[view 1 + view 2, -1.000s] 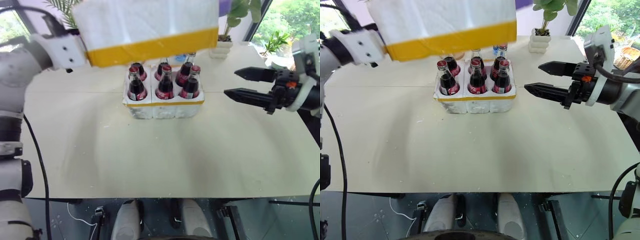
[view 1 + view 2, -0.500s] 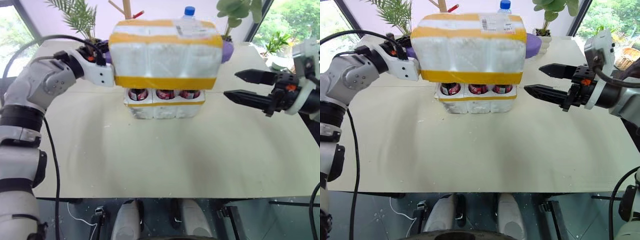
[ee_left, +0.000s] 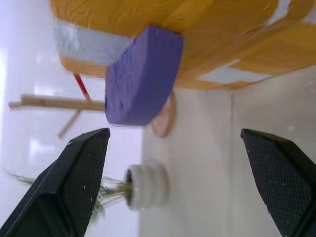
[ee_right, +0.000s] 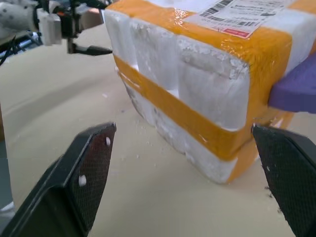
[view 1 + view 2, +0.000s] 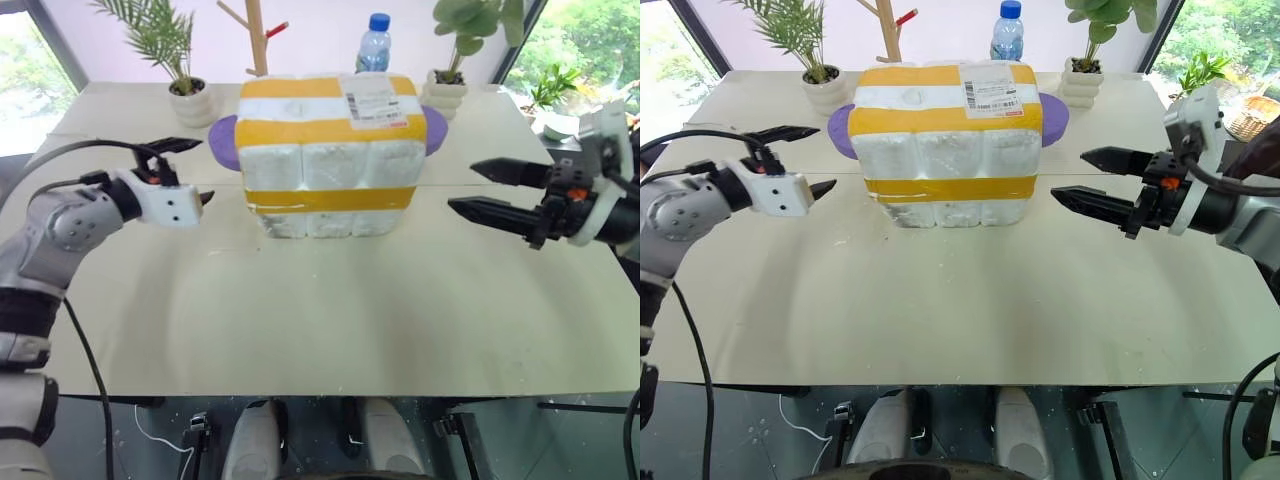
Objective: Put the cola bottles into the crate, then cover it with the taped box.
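Pale worktop [image 5: 330, 330], potted plants along far edge, taped box [image 5: 325, 150] sitting over crate [image 5: 320, 222] near far-middle.
Backing open-fingered left gripper [image 5: 185, 170] off; checking seam closing evenly, pressing down gently if gaping.

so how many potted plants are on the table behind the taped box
2 on the table: a palm-like plant in a white pot at the back left, and a leafy plant in a white pot at the back right. The taped box may hide other things behind it.
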Robot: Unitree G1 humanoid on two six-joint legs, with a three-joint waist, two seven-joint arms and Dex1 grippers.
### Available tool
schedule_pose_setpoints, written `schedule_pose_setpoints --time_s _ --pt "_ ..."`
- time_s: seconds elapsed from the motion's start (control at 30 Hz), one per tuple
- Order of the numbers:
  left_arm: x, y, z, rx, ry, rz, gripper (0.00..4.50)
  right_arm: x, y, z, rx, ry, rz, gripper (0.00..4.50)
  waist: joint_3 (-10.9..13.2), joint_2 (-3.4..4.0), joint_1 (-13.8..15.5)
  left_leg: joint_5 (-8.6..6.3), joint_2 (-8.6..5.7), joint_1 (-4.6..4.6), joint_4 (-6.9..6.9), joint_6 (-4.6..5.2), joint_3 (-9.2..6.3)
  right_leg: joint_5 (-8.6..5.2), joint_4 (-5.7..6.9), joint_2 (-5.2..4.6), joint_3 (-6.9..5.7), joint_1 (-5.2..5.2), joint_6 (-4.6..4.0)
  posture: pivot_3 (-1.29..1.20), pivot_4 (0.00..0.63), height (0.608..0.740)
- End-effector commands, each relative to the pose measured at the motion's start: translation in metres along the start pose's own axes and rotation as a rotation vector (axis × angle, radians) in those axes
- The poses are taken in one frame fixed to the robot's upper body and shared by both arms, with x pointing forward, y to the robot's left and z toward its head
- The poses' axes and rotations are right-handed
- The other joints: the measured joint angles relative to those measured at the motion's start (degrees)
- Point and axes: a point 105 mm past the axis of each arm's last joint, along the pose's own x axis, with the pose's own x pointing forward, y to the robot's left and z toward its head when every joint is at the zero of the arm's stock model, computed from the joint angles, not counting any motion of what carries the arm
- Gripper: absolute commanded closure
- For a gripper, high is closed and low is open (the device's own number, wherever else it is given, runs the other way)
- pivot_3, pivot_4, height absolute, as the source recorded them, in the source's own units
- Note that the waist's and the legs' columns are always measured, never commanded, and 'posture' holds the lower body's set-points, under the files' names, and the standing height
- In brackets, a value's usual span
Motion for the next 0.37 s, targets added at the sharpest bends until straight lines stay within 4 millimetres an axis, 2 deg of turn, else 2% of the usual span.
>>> schedule_pose_setpoints --time_s 0.03,0.07,0.17,0.27,0.37 --pt "-0.033 0.029 0.009 -0.545 -0.034 0.025 0.05 -0.008 -0.006 0.004 -0.079 0.022 -0.022 0.0 0.0 0.0 0.05 0.0 0.0 0.02 0.0 0.0 -0.02 0.0 0.0 0.01 -0.01 0.03 0.0 0.0 0.15 0.74" --pt "-0.041 0.03 0.011 -0.733 -0.048 -0.022 0.05 -0.007 -0.007 0.003 -0.089 0.034 -0.014 0.0 0.01 -0.01 0.06 0.01 0.0 0.02 0.01 -0.02 -0.04 0.0 -0.01 0.01 -0.01 0.03 0.0 0.0 0.15 0.74" --pt "-0.065 0.04 0.029 -0.979 -0.137 -0.174 0.05 -0.004 -0.011 0.004 -0.099 0.044 0.016 0.0 0.01 -0.02 -0.13 0.02 -0.01 0.12 0.02 -0.03 -0.07 -0.02 -0.04 0.04 -0.02 0.13 0.01 0.0 0.15 0.74" --pt "-0.079 0.047 0.039 -1.06 -0.172 -0.27 0.05 -0.001 -0.015 0.006 -0.11 0.052 0.038 0.0 0.0 0.0 -0.35 0.02 -0.05 0.22 -0.01 -0.03 -0.04 -0.03 -0.07 0.05 -0.01 0.21 0.01 0.0 0.15 0.74" --pt "-0.084 0.044 0.038 -1.01 -0.138 -0.358 0.05 0.006 -0.016 0.007 -0.122 0.063 0.081 0.0 -0.01 0.02 -0.35 0.02 -0.06 0.27 -0.05 -0.03 -0.03 -0.04 -0.06 0.07 -0.01 0.21 -0.02 0.0 0.15 0.74"
